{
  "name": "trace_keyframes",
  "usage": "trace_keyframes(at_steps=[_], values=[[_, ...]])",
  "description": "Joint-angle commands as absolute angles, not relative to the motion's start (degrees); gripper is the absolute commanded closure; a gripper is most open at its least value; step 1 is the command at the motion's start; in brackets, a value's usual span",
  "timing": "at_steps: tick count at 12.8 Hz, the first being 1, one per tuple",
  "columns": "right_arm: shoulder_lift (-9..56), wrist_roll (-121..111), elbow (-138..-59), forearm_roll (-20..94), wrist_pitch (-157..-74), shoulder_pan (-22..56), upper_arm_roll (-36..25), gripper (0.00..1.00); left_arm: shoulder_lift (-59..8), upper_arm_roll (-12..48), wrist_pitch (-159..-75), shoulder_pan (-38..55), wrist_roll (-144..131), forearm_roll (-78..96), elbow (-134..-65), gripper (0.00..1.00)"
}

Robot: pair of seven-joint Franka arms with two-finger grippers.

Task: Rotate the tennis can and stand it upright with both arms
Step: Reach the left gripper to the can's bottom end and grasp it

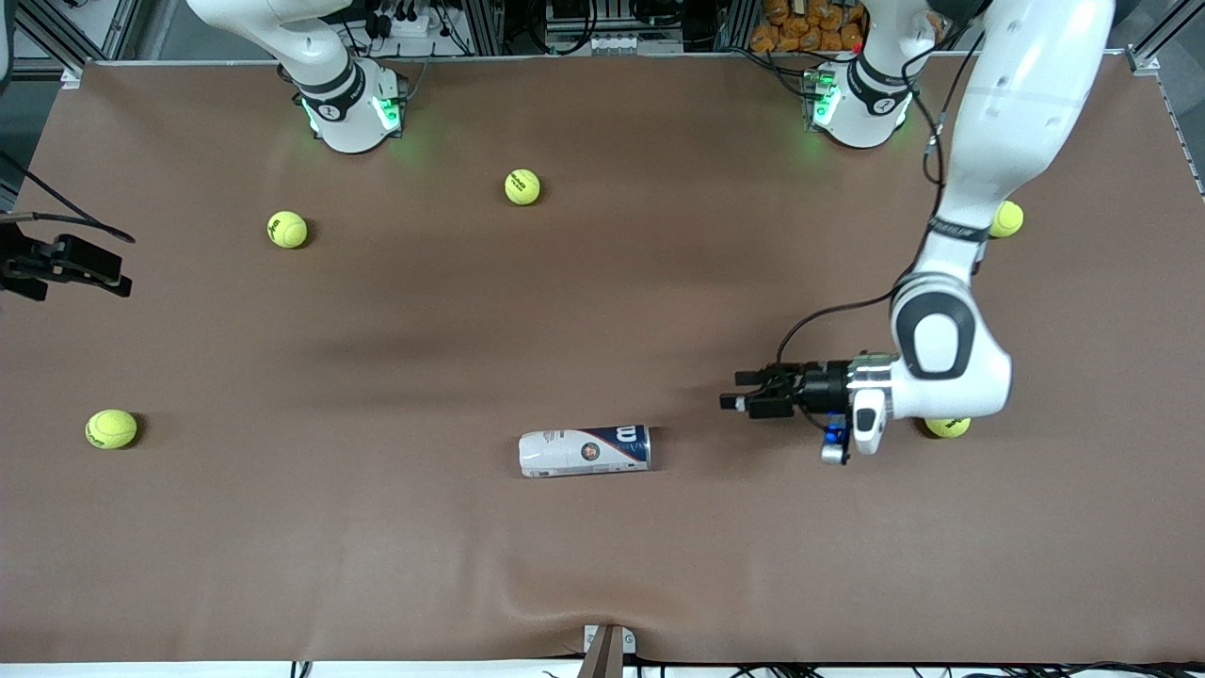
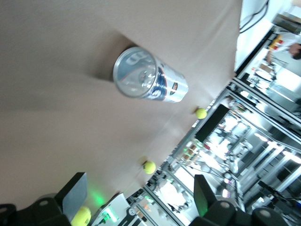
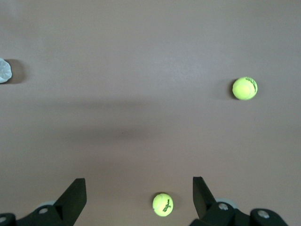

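The tennis can [image 1: 584, 450] lies on its side on the brown table, near the middle and toward the front camera. Its dark-blue end with the "W" points toward the left arm's end of the table. My left gripper [image 1: 736, 389] is well above the table, a short gap from that end, open and empty. In the left wrist view the can [image 2: 150, 77] shows its silver rim ahead of the open left gripper [image 2: 139, 197]. My right gripper [image 1: 120, 273] is at the right arm's end of the table, open and empty [image 3: 138, 190], well apart from the can.
Several yellow-green tennis balls lie about: one [image 1: 522, 186] and another [image 1: 287, 229] near the right arm's base, one [image 1: 111, 428] at the right arm's end, one [image 1: 1005, 218] beside the left arm, one [image 1: 947, 426] partly under the left wrist.
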State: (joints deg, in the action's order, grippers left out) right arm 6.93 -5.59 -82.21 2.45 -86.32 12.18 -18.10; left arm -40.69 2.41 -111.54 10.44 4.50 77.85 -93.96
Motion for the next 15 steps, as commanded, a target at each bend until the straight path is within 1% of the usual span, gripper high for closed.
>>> trace_keyframes(at_steps=[1,2,3,5,6,8,9,14,15], values=[[4.1,-2.3,-83.1,2.7,-84.6,12.6,-17.6,0.00,-47.4,2.4,-113.6,12.8,11.3,85.8,-86.6,0.00],[3.6,-2.3,-83.2,2.6,-84.5,12.4,-17.4,0.00,-49.9,2.4,-114.3,14.0,14.0,88.3,-83.9,0.03],[3.5,-2.3,-83.2,2.7,-83.5,10.8,-15.6,0.00,-52.3,2.3,-114.8,14.1,17.5,90.3,-81.8,0.04],[1.9,-2.1,-83.5,2.6,-82.8,0.9,-5.2,0.00,-54.6,2.3,-115.3,15.1,23.5,93.9,-80.3,0.15],[1.5,-1.2,-83.5,2.5,-82.2,-0.9,-3.3,0.00,-55.2,2.3,-116.6,15.4,25.3,94.4,-79.8,0.19],[1.1,-0.9,-83.6,2.5,-81.1,-1.6,-3.1,0.00,-57.8,2.4,-119.8,17.3,29.0,95.9,-76.0,0.24],[1.1,-0.9,-83.5,2.5,-80.3,-1.8,-3.3,0.00,-58.9,2.3,-121.1,18.4,30.7,97.5,-74.5,0.28],[-0.1,0.3,-83.5,2.5,-77.0,-3.0,-3.3,0.00,-60.6,2.3,-122.5,20.3,36.3,101.9,-73.2,0.32],[-0.3,1.2,-83.5,2.5,-76.5,-2.9,-3.2,0.00,-60.6,2.3,-122.5,20.8,36.3,102.6,-73.2,0.37]])
